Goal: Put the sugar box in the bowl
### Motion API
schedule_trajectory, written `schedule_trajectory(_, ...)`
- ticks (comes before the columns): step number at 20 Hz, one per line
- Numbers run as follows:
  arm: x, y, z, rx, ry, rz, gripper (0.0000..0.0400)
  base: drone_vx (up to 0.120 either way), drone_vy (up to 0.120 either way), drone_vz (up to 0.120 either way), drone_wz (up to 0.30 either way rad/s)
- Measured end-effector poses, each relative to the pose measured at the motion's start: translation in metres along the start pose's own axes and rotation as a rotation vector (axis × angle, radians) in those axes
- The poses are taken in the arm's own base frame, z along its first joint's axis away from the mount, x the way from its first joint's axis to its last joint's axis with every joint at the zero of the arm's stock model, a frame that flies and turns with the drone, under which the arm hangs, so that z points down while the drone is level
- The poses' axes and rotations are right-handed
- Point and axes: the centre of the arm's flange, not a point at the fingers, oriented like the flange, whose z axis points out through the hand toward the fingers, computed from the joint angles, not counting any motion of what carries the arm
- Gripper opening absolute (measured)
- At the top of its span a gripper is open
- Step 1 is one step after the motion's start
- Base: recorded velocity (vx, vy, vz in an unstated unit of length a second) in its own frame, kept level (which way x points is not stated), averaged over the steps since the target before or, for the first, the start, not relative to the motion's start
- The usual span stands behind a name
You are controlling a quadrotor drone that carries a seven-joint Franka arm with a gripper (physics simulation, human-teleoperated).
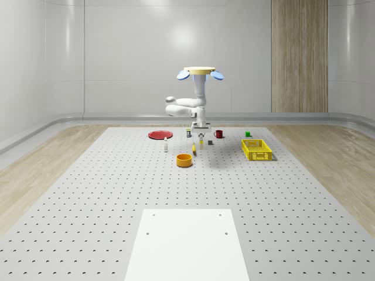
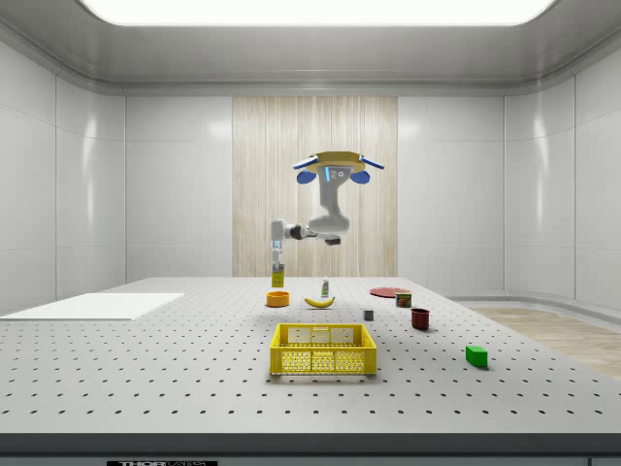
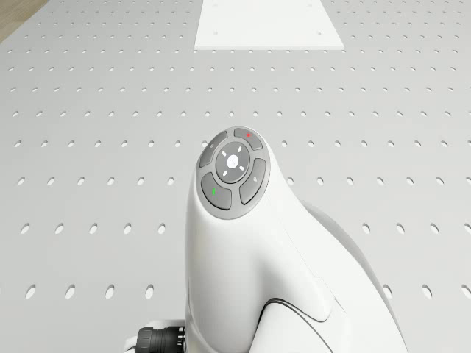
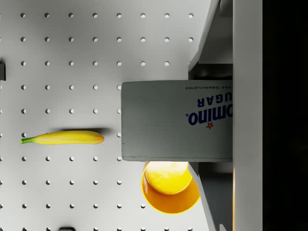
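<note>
The drone [image 2: 335, 168] hovers well above the perforated surface [image 1: 88, 193], and its white arm [image 2: 325, 218] bends out and down toward the orange bowl [image 2: 277, 299]. The claw [image 2: 277, 248] is pinching the sugar box [image 4: 175, 120]: in the wrist view the 2 fingers [image 4: 211, 31] stand on either side of the box, and in the side view the box hangs upright, clear of the surface, higher than the bowl but, as the whole-scene view shows, off to one side of it, with a visible gap between them. In the wrist view the bowl [image 4: 169, 187] peeks out from beneath 1 edge of the box, so the line-up is not yet centred.

As I judge it, the pickup and most of the carry are done. What is left is a sideways move to over the bowl, a lowering, and the release.

A banana [image 4: 62, 138] lies near the bowl on the surface. The yellow basket [image 2: 323, 349], the red plate [image 1: 159, 134] and the red mug [image 1: 218, 134] all sit well apart from the drop point.
</note>
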Motion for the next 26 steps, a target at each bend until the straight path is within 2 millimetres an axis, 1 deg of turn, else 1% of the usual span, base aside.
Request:
schedule_trajectory(21, 0.0, 0.0, 0.0, 0.0, 0.0, 0.0, 0.0162, 0.0, -0.12, 0.0, 0.0)
schedule_trajectory(22, 0.0, 0.0, 0.0, 0.0, 0.0, 0.0, 0.0162, 0.0, -0.12, -0.04, 0.0)
schedule_trajectory(26, 0.0, 0.0, 0.0, 0.0, 0.0, 0.0, 0.0162, 0.0, -0.12, -0.12, 0.0)
